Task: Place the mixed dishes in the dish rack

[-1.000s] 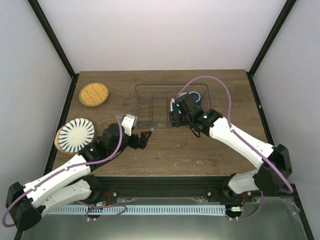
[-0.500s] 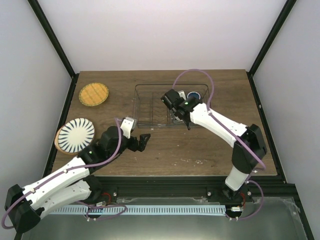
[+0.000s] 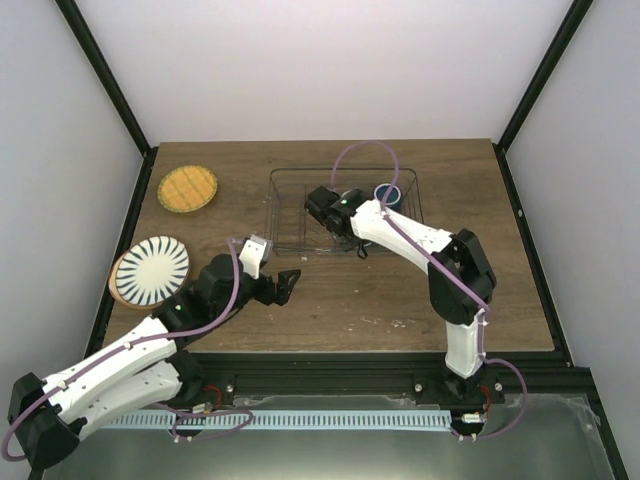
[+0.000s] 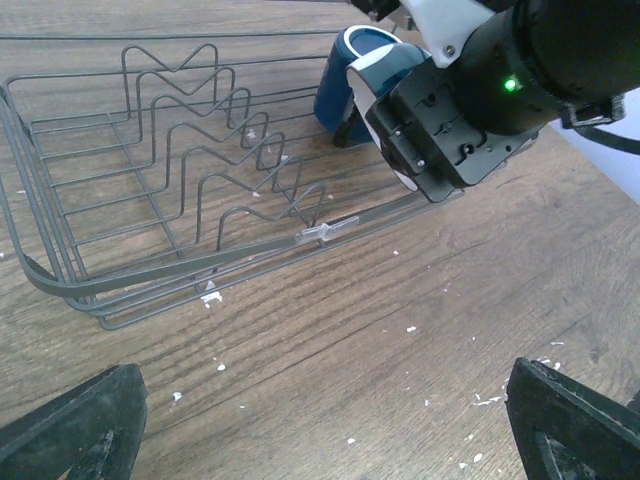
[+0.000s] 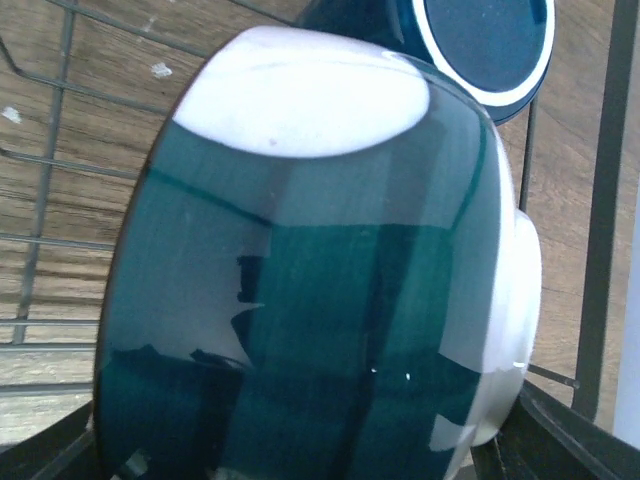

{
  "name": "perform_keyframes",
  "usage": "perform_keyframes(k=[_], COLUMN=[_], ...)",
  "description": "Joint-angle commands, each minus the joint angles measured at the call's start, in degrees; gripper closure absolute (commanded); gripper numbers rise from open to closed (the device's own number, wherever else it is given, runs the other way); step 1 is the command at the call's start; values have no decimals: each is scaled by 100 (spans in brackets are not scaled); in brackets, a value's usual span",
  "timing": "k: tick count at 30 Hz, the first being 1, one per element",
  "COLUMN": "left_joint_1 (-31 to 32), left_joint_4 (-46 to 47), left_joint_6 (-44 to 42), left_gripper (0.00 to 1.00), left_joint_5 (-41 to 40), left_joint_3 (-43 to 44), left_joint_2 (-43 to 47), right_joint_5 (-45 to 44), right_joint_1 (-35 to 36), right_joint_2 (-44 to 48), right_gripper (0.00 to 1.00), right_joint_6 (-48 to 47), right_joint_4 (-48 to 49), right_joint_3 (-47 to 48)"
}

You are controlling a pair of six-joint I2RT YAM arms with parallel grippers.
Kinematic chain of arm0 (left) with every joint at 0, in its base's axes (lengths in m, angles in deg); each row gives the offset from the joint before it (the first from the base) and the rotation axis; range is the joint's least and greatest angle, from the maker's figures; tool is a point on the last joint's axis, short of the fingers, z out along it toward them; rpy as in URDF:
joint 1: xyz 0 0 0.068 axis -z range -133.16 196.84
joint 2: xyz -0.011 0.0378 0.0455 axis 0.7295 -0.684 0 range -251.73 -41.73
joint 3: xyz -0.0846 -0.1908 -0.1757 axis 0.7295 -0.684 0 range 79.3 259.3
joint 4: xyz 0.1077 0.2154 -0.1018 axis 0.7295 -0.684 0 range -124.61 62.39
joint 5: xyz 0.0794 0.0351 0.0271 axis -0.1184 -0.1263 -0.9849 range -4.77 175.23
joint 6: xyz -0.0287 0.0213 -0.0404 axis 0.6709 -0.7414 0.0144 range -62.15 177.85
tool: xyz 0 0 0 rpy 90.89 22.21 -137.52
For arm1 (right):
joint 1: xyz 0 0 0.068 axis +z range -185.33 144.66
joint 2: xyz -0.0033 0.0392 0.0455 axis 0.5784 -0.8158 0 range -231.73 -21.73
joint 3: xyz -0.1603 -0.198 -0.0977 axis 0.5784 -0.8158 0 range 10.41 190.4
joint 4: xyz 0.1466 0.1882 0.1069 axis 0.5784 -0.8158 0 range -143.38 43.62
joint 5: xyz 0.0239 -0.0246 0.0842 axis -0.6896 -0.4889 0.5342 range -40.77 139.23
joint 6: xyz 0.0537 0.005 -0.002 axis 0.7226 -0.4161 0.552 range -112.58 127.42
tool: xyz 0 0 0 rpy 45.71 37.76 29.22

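Right gripper [image 3: 322, 207] is clenched on the bowl [image 5: 310, 280] over the dish rack [image 4: 60, 280], with the dark blue cup [image 5: 485, 40] racked just beyond it. Left gripper [image 3: 287, 280] hangs released. To its left, the striped plate [image 3: 151, 268], the orange plate [image 3: 187, 188] and seemingly a tan plate [image 3: 114, 283] underneath remain on the bench [image 3: 400, 300].

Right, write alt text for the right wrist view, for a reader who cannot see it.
A glossy teal bowl with a pale rim fills most of the view, held close to the camera. Behind it, top right, sits a dark blue cup, both over the wire dish rack on a wooden table.
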Motion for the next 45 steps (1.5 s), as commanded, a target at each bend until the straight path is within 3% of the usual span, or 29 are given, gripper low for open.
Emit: perform_keyframes(k=[1, 20, 34, 40, 45], left_joint_1=[4, 3, 5, 7, 6], left_joint_4=[127, 150, 155, 150, 151], left_joint_6=[-39, 31, 67, 74, 84], left_gripper=[0, 0, 0, 0, 0], left_joint_5=[96, 167, 186, 202, 229], left_joint_3=[-85, -118, -113, -92, -81], left_joint_2=[82, 58, 34, -12, -31], right_joint_5=[-515, -734, -410, -706, -617], right_joint_1=[31, -168, -232, -237, -273], right_joint_2=[-158, -643, -711, -932, -777], right_gripper=[65, 64, 64, 63, 56], right_joint_6=[235, 178, -416, -216, -248], right_joint_4=[-258, -605, 49, -370, -309], right_joint_3=[233, 85, 145, 207, 103])
